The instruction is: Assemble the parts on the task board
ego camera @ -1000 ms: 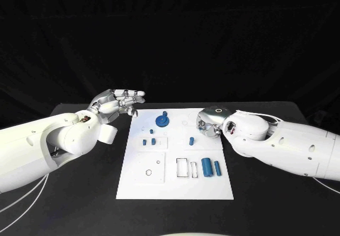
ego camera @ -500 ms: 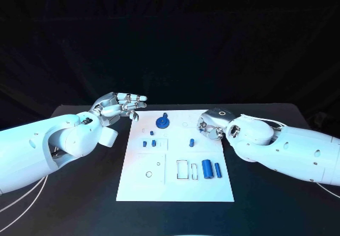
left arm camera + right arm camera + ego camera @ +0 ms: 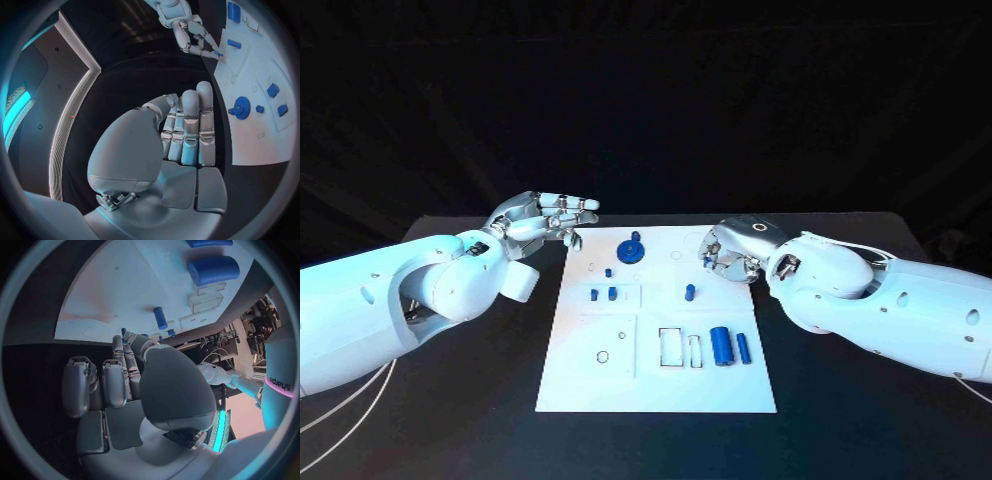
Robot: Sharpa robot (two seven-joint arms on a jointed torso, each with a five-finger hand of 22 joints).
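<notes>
Black table under white task board (image 3: 661, 375) with blue parts (image 3: 721, 344); left hand (image 3: 542, 216) empty, fingers straight; right hand (image 3: 730, 253) pinching small blue part.

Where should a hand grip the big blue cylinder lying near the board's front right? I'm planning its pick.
Probably across the middle of its round body, coming from above. The big blue cylinder lies flat on the task board, lengthwise front to back. A thinner blue rod lies close on one side and a white slot on the other, so fingers need narrow gaps.
</notes>
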